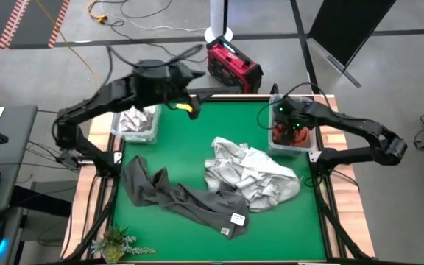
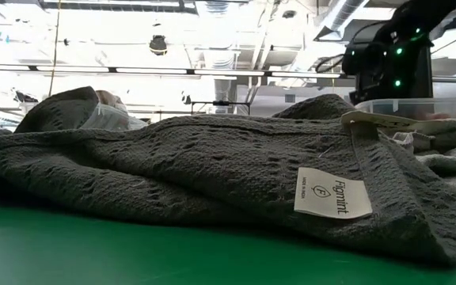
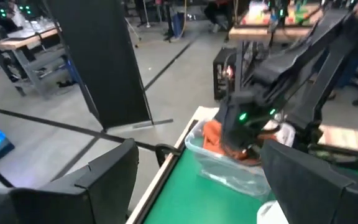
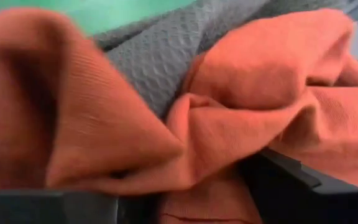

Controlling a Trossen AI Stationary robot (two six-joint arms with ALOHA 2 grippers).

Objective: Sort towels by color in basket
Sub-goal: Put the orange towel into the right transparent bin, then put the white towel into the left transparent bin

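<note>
Right gripper: you have the right gripper (image 1: 291, 129) down inside the clear bin (image 1: 307, 147) at the table's right rear corner, pressed into the rust orange towel (image 4: 229, 124); its fingers stand spread, and you cannot tell whether they pinch the cloth.
Left gripper: the left gripper (image 1: 186, 107) hangs with fingers spread wide, holding nothing, over the table's rear edge just beside the left bin (image 1: 153, 126).
Left bin: it holds a white, grey-checked towel (image 1: 135, 120).
Table: on the green table (image 1: 168, 147) a dark grey towel (image 1: 186, 197) lies stretched out (its label facing the low camera), touching a crumpled light grey towel (image 1: 252, 175) at the centre.
</note>
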